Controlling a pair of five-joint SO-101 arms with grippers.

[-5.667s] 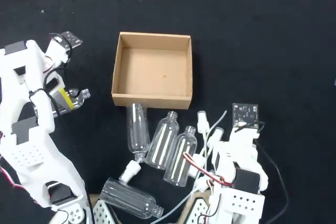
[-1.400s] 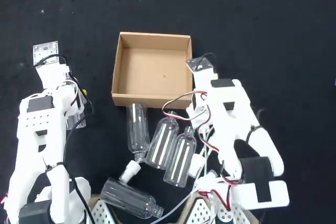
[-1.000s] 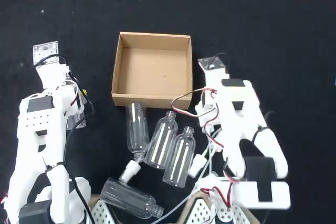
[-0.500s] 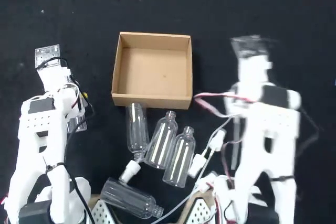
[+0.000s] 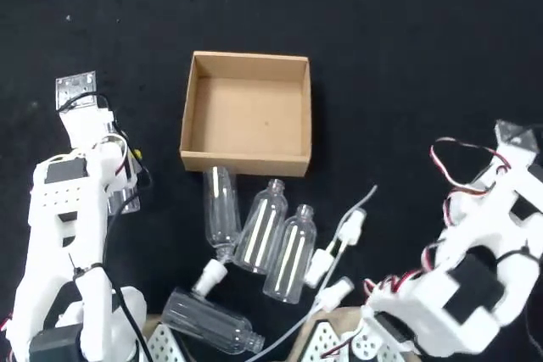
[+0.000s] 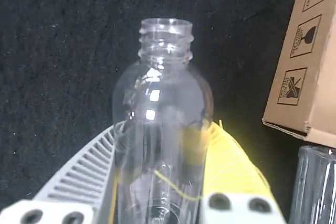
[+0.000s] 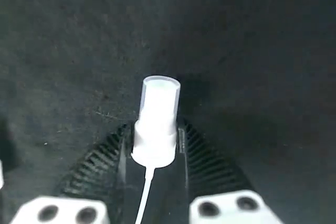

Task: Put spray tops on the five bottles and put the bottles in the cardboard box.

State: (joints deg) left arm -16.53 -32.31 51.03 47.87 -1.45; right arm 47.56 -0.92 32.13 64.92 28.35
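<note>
My left gripper is shut on a clear, uncapped bottle, its neck pointing away from the wrist. In the high view this bottle hangs left of the cardboard box. My right gripper is shut on a white spray top with its thin tube trailing back between the fingers. The right arm is at the far right of the table. Three uncapped bottles lie side by side in front of the box. A fourth bottle lies near the front edge.
Loose white spray tops lie right of the lying bottles, and another spray top lies below them. The box corner and a lying bottle are close to the left gripper. The box holds nothing.
The right arm has swung from beside the box out to the far right of the table. The left arm has barely moved and still holds its bottle.
</note>
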